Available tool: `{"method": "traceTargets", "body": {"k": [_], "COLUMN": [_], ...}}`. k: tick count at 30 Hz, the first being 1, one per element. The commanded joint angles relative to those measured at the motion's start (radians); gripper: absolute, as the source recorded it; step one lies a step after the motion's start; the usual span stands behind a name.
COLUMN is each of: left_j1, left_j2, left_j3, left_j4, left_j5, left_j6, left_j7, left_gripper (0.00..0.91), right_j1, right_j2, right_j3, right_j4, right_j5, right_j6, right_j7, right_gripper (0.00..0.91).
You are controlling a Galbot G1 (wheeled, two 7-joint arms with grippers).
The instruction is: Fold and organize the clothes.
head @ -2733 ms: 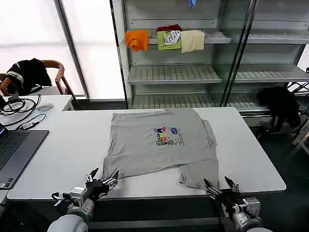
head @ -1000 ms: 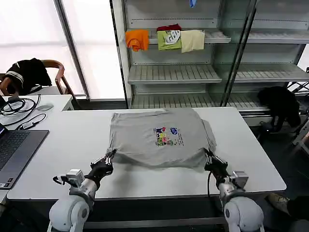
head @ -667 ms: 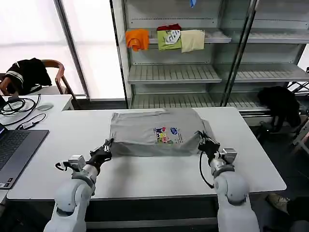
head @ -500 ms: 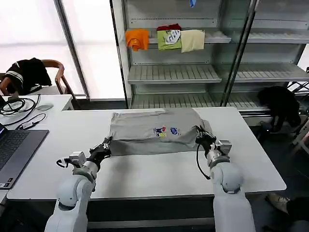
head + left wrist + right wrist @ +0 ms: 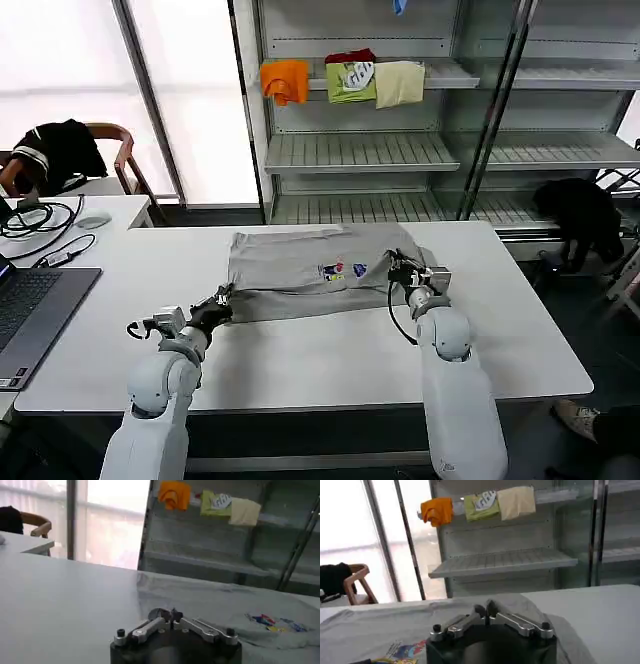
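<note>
A light grey shirt [image 5: 300,275] with a small multicolour chest print [image 5: 340,271] lies on the white table [image 5: 320,350], its near part folded back over itself. My left gripper [image 5: 222,297] is shut on the fold's left corner, low over the table. My right gripper [image 5: 398,268] is shut on the right corner, lifted over the shirt beside the print. In the left wrist view the shut gripper [image 5: 170,614] pinches fabric, with the shirt [image 5: 225,600] spread beyond. In the right wrist view the shut gripper [image 5: 485,608] sits over the shirt [image 5: 375,625].
A laptop [image 5: 30,310], cables [image 5: 35,225] and a mouse [image 5: 92,222] sit at the table's left. Orange [image 5: 284,80], green [image 5: 350,82] and cream [image 5: 399,84] garments hang on the shelf behind. Black garments lie on a chair [image 5: 60,150] and at the right [image 5: 580,215].
Both grippers shut on the shirt's near hem and carried it away from me over the shirt, folding it; the right gripper went farther, up to the print.
</note>
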Motion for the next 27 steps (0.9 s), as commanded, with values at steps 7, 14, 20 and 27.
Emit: {"method": "traceTargets", "body": {"k": [7, 14, 20, 27], "left_j1": [-0.011, 0.002, 0.039, 0.109], "left_j2": [-0.004, 0.005, 0.01, 0.009], "left_j3": [-0.001, -0.003, -0.002, 0.015], "left_j4": [0.001, -0.05, -0.093, -0.111], "left_j5": [0.047, 0.055, 0.084, 0.151], "left_j6": [-0.001, 0.0, 0.0, 0.003], "left_j7": [0.005, 0.003, 0.003, 0.022], "left_gripper": [0.907, 0.907, 0.907, 0.907], "right_j1": [0.051, 0.07, 0.023, -0.175], "right_j2": [0.005, -0.003, -0.032, -0.113], "right_j3": [-0.002, 0.009, 0.015, 0.013], "right_j4": [-0.059, -0.038, 0.042, 0.265], "right_j5": [-0.015, 0.026, 0.035, -0.068], "right_j6": [0.034, 0.063, -0.008, -0.144], "right_j7": [0.021, 0.065, 0.06, 0.041], "right_gripper": [0.907, 0.907, 0.907, 0.907]}}
